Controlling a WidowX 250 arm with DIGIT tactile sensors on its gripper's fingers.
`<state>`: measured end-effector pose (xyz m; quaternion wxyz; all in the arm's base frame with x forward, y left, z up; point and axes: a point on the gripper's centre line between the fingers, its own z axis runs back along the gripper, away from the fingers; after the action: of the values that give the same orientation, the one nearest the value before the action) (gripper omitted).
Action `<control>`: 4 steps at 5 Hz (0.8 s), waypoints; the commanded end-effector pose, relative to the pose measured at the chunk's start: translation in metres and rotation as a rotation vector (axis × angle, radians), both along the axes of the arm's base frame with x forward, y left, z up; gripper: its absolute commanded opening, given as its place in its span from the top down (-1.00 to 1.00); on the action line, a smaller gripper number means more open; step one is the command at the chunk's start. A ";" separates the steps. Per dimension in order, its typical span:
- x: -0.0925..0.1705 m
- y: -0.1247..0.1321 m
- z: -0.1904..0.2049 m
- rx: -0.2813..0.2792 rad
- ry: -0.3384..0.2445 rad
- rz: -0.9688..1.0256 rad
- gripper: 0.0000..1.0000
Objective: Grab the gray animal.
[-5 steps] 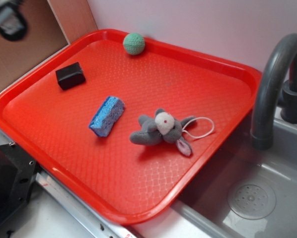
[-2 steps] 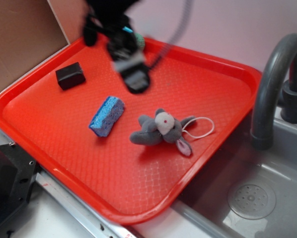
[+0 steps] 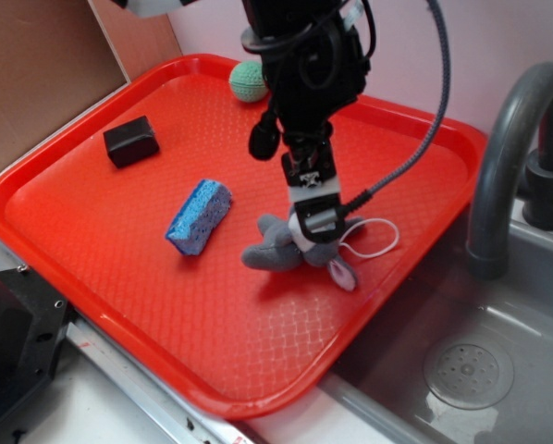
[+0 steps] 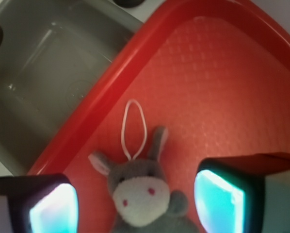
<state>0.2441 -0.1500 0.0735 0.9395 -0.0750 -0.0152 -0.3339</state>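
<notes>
Now the sponge (image 3: 199,216) lies left on the red tray (image 3: 119,240). Right of it lies the mouse (image 4: 141,194), gray, with cream face, pink-lined ears, white cord loop. Its head lies below the spread claw (image 4: 135,201).

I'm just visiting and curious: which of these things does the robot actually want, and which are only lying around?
Part of the job:
- gray mouse, lying on the tray
- pincer, open, still above the mouse

Just lying about:
- blue sponge
- green ball
- black block
- red tray
- sink and faucet
</notes>
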 end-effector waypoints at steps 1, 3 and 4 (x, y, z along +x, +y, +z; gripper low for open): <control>-0.015 0.009 -0.013 0.008 0.011 -0.033 -1.00; -0.004 0.023 -0.042 0.024 0.096 -0.011 -1.00; -0.001 0.025 -0.048 0.051 0.099 0.002 1.00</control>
<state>0.2477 -0.1248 0.0219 0.9383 -0.0683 0.0497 -0.3353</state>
